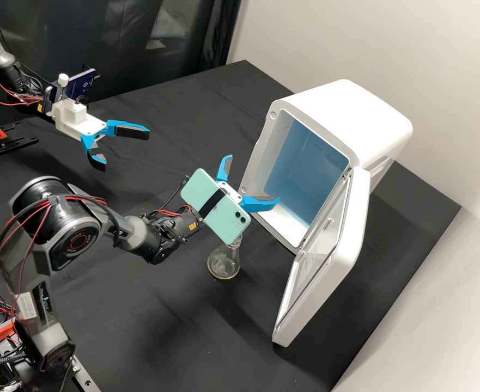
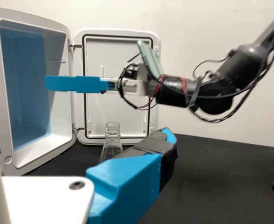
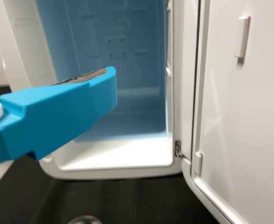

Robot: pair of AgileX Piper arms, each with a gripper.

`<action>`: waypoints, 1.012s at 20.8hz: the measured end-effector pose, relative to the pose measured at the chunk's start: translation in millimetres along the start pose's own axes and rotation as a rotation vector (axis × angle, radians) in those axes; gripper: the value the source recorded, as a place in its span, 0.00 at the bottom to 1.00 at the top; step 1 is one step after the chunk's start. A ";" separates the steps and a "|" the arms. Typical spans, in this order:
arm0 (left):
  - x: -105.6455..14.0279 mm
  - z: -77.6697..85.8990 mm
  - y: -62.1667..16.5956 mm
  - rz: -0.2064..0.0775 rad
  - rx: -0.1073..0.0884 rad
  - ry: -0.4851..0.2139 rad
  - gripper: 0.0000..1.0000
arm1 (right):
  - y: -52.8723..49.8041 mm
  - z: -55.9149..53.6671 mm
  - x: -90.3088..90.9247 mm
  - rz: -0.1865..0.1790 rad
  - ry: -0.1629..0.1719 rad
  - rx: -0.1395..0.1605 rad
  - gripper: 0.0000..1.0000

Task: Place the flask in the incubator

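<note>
Black bench (image 1: 196, 109) is bearing one flask (image 1: 224, 265), one incubator (image 1: 354, 117). Left gripper (image 1: 125, 149), right gripper (image 1: 253, 179) are gaping; left wrist view is showing flask's mouth.

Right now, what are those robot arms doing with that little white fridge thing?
Nothing is holding the glass flask yet. It stands upright on the black bench, just in front of the white incubator, whose door is swung wide open. The right gripper hangs open above the flask, near the incubator's blue inside. The left gripper is open too, farther back over the bench, with nothing in it.
</note>
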 end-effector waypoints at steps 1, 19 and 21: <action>-0.3 0.4 0.8 0.004 0.002 -0.001 1.00 | -2.1 2.5 7.3 0.007 0.008 0.009 1.00; -0.2 -3.3 -0.3 0.004 0.004 0.006 1.00 | 40.0 1.2 -24.5 -0.061 -0.022 0.064 1.00; 0.3 -3.9 -1.7 -0.002 0.006 0.008 1.00 | 39.4 -1.3 -30.1 -0.069 -0.014 0.064 1.00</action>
